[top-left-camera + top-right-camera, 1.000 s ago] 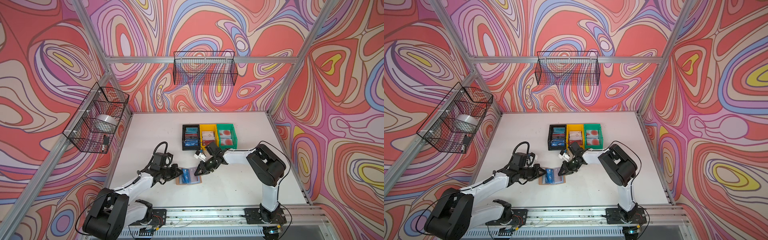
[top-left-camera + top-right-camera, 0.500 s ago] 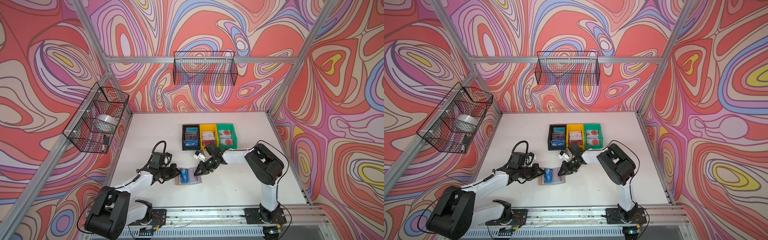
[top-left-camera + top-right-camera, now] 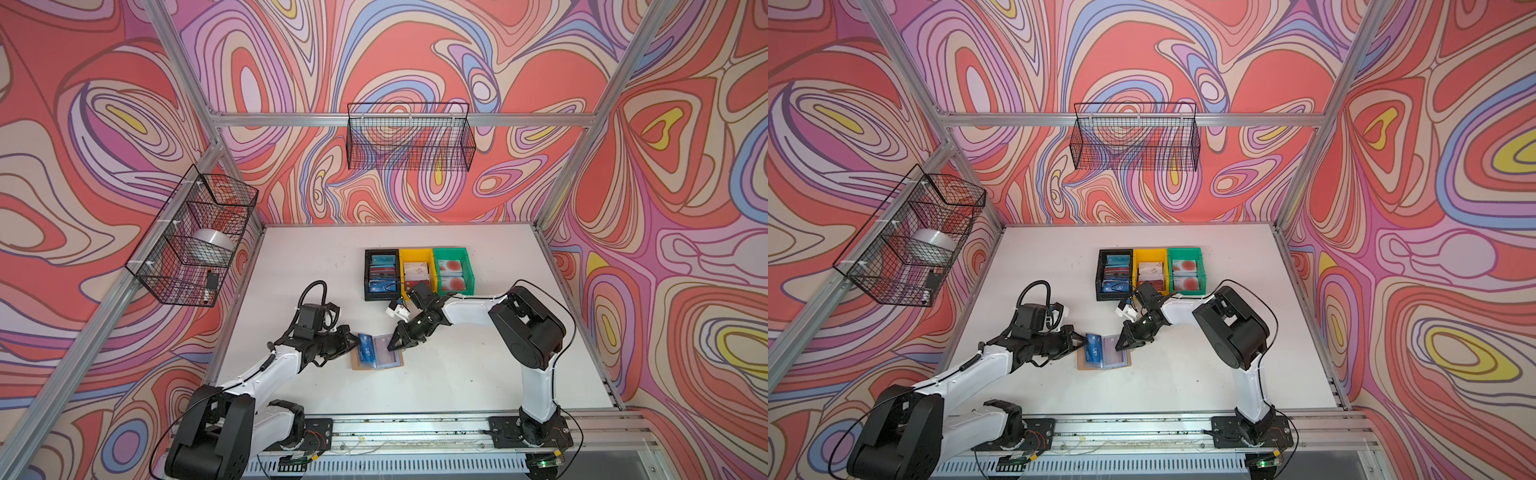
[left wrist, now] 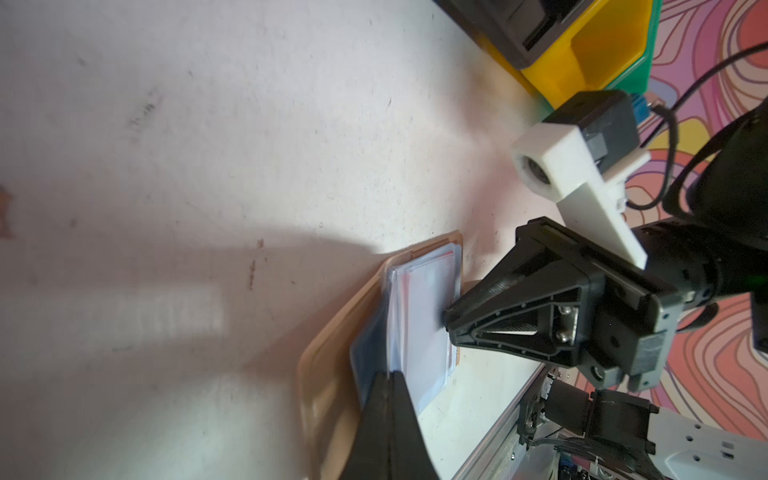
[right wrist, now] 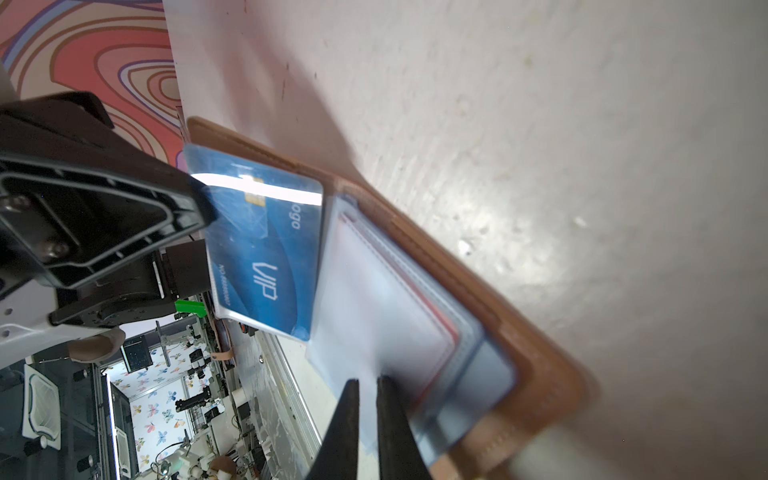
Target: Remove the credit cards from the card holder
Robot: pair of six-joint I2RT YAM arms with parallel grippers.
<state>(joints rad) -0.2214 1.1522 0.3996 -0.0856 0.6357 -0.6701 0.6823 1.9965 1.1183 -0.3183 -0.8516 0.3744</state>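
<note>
Frankly, my left pincer (image 5: 201,205) clamps just the blue card (image 5: 266,257) by its edge over the open card holder (image 5: 519,345) on the bench (image 3: 457,374), and I can't tell whether my right pincer (image 5: 368,380) grips the sleeves (image 5: 382,307), so the holder may drag along.

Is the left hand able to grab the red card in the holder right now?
Probably not yet. The left hand is shut on the blue VIP card, and the red card sits in a card holder sleeve beside the right hand.
</note>
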